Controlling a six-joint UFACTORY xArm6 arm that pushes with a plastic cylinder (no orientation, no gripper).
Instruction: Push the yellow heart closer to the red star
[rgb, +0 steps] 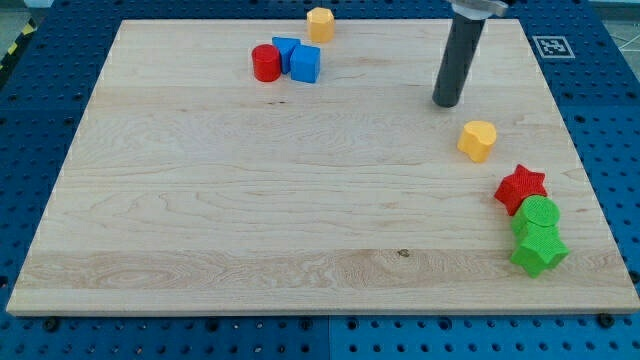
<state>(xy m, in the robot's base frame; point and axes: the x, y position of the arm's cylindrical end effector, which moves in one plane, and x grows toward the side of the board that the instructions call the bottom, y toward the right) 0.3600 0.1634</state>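
Camera view shows my tip (447, 103), a bare rod holding nothing, above-left of the yellow plastic heart (478, 140), already near (not touching) the red plastic star (520, 188), so I judge a short push remains.

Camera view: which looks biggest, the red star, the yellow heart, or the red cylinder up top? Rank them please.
1. red star, widest across its points.
2. yellow heart and red cylinder look about alike; the cylinder sits nearer the view's top, possibly farther away, so I won't rank those two.
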